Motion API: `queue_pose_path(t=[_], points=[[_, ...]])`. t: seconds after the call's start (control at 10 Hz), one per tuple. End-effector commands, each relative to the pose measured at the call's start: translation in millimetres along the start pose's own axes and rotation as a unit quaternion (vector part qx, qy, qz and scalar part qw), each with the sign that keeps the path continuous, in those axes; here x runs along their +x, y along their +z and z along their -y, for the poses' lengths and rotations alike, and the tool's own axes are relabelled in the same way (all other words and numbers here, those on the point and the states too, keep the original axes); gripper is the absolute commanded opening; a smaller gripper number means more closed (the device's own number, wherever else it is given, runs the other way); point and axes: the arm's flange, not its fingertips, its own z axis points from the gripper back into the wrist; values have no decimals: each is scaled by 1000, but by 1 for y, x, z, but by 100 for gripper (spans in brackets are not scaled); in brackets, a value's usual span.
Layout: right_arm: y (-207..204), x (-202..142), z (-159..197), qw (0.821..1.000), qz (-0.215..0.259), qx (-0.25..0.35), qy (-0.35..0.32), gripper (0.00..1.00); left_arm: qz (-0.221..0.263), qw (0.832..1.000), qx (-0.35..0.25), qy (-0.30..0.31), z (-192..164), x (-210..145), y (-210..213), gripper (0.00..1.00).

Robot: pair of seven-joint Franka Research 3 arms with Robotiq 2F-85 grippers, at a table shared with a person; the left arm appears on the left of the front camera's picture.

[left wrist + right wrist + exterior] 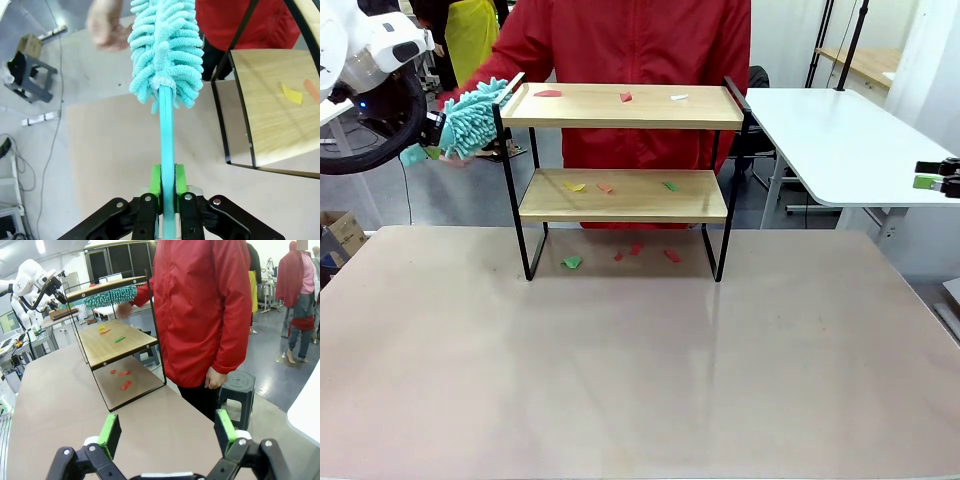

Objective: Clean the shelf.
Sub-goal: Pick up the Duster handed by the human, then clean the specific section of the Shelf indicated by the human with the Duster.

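A pale table [640, 380] fills the foreground, and a person [630, 40] in red stands at its far side. The shelf [620, 120] sits at the far middle of the table, just in front of the person. Paper scraps [626, 97] lie on both boards, with more on the table under the lower one.

The left gripper [168, 181] is clamped on the thin handle of a teal duster [167, 45], a green pad pressing each side. The fluffy head is at the shelf's left end, level with the top board. Whether it touches the side rail I cannot tell. A blurred hand [107, 27] is close beside the head. The right gripper [167, 432] is spread wide and empty, well off to the shelf's right.

This looks like the start of a sweep of the top board. The head should clear the raised rail, then lie flat on the wood. Since rails close both ends, scraps likely have to go off the front edge. Light pressure seems wise: the rack may slide or tip, and the slim handle may twist in the pads. The nearby hand needs room.
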Motion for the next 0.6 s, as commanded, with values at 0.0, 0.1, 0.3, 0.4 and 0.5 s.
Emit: queue_pose_path(t=[0.0,0.1,0.3,0.4,0.5], points=[[-2,3,-1,1000,2,1,3,100,2,1000,0,-13,0,0,2,0],[-2,3,-1,1000,2,1,3,100,2,1000,0,-13,0,0,2,0],[-2,3,-1,1000,2,1,3,100,2,1000,0,-13,0,0,2,0],[-2,3,-1,1000,2,1,3,100,2,1000,0,-13,0,0,2,0],[-2,3,-1,1000,2,1,3,100,2,1000,0,-13,0,0,2,0]])
